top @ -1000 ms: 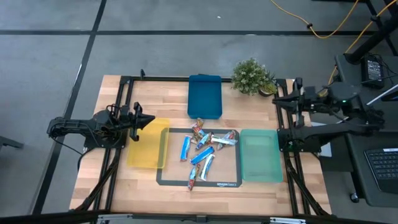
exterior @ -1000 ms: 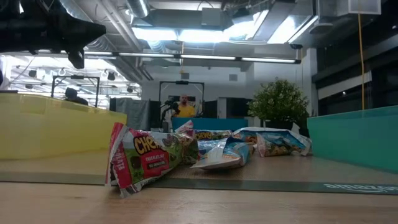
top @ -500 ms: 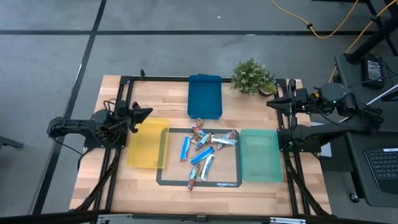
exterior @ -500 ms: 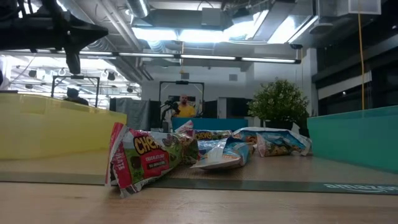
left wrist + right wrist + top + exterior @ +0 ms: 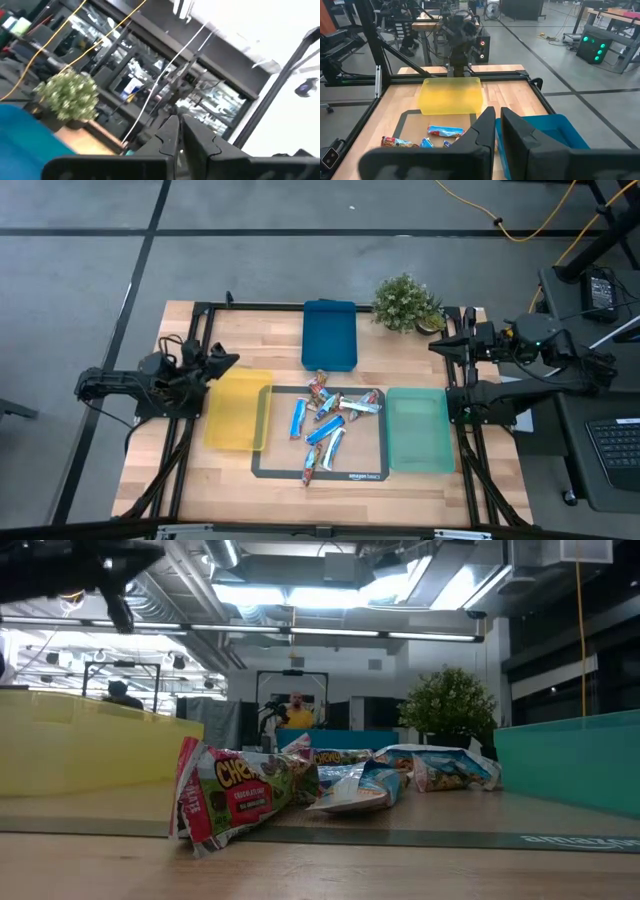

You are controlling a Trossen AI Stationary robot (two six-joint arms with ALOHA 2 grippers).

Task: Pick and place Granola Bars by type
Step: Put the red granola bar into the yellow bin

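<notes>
Several granola bars (image 5: 325, 425) lie in a loose pile on a black mat (image 5: 268, 465) at the table's middle. Some are blue-and-white, others silvery with red. The low view shows a red bar (image 5: 235, 798) nearest, and the right wrist view a blue one (image 5: 445, 131). My left gripper (image 5: 234, 361) hovers shut above the far corner of the yellow tray (image 5: 238, 410), tilted upward; its fingers (image 5: 167, 132) hold nothing. My right gripper (image 5: 437, 347) waits shut, high at the table's far right, beyond the green tray (image 5: 419, 430).
A blue tray (image 5: 329, 333) lies at the far middle, with a potted plant (image 5: 405, 302) to its right. The yellow tray is left of the mat and the green tray right of it. Bare wood lies along the near edge. A person shows far behind the table (image 5: 294, 710).
My left gripper has risen above the yellow tray's far corner, rolled about its own axis and tipped its fingers upward, drawing back a little toward the table's left edge. The bars have not moved.
</notes>
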